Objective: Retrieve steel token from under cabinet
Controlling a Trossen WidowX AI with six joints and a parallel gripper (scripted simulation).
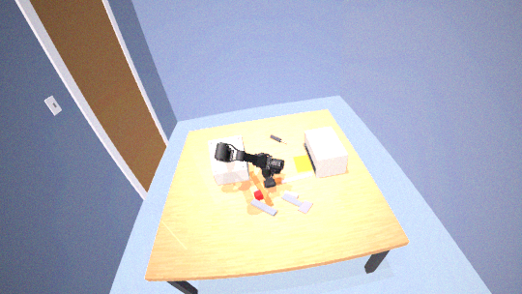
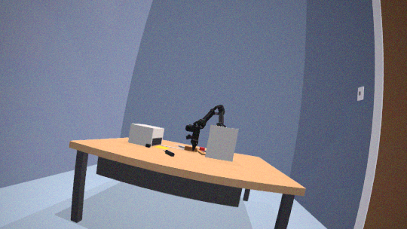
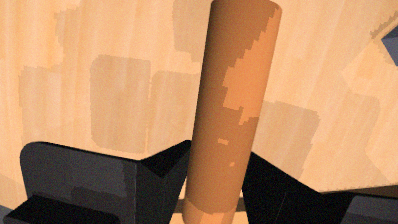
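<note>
Wrist view, orange-brown rod (image 3: 227, 100) gripped between fingers of the hand (image 1: 270, 184) (image 2: 194, 149) (image 3: 216, 151), extending beyond them.

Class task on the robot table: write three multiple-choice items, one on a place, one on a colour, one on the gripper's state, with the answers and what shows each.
1. Where does the yellow patch lie?
A) Behind the cabinet
B) On the floor
C) In front of the cabinet

2. What colour is the small cube?
A) Green
B) Red
C) Blue

3. How is the gripper?
A) Shut on an orange handle
B) Wide open
C) Shut on nothing

1: C, the yellow patch lies by the slotted side of the cabinet.
2: B, the small cube shows red.
3: A, the gripper has its fingers against both sides of the orange handle.
</note>
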